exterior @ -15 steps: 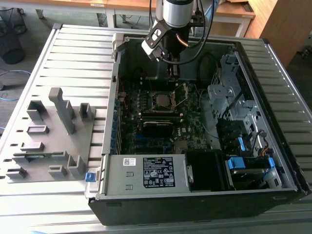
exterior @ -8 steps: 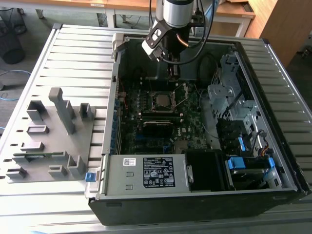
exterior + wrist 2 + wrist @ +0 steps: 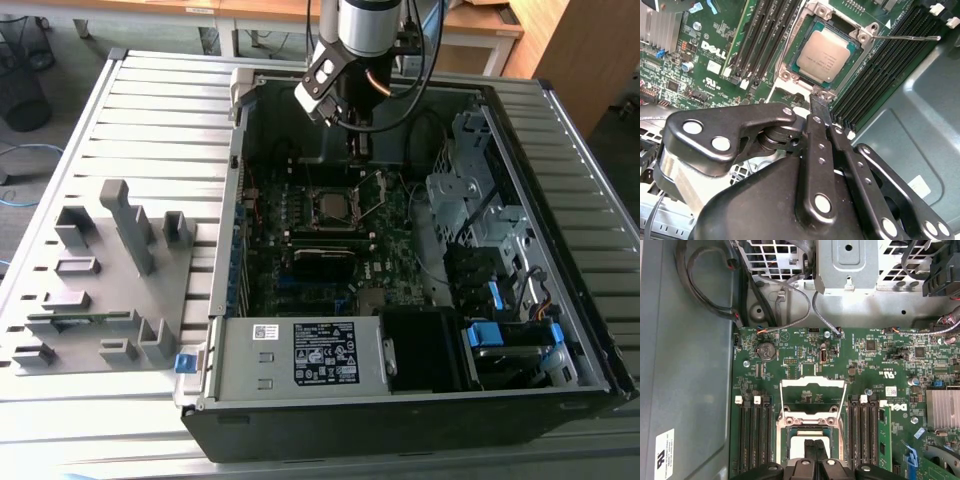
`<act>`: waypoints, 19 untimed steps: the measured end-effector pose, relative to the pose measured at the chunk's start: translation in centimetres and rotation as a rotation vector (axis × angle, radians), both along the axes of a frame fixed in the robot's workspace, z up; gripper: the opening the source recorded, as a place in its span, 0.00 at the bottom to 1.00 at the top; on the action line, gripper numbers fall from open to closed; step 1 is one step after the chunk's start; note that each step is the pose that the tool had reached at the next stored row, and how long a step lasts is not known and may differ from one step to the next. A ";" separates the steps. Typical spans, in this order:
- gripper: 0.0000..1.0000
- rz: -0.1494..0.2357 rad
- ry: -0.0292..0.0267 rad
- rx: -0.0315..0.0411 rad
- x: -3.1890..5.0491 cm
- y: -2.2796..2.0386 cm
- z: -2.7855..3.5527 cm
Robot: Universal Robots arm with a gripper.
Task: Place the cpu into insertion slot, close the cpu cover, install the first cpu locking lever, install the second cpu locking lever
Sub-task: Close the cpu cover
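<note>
A wide grey table (image 3: 150, 120) with long ribs holds a big open computer box (image 3: 400, 430). On the exterior view's left, grey blocks (image 3: 110, 270) stand on the table. A green board (image 3: 300, 290) lies flat at the bottom of the box. The robot arm (image 3: 365, 25) reaches down into the box from above. Its black claw (image 3: 821, 102) has its two fingers (image 3: 817, 130) pressed close together, side by side, and I can see nothing held between them. The tips hang just at the edge of the insertion slot (image 3: 858, 34). The cpu cover (image 3: 813, 397) is flipped open, and the green board shows through its window. The cpu (image 3: 826, 54) sits flat inside the slot with its silver top facing up. A thin metal lever (image 3: 905, 37) sticks out beside the slot, over the long black card slots (image 3: 880, 70)
</note>
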State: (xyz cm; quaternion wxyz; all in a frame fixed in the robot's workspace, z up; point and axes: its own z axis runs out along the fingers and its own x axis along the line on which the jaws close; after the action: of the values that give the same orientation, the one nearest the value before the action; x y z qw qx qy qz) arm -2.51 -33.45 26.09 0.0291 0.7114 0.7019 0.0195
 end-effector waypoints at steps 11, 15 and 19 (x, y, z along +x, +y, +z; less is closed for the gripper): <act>0.10 0.000 0.0000 0.0000 0.04 0.00 0.00; 0.10 0.000 0.0000 0.0000 0.30 0.00 0.00; 0.10 0.000 0.0000 0.0000 0.90 0.00 0.00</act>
State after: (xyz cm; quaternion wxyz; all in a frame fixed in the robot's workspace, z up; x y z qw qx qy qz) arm -1.60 -33.45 26.09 0.0291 0.7114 0.7019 0.0195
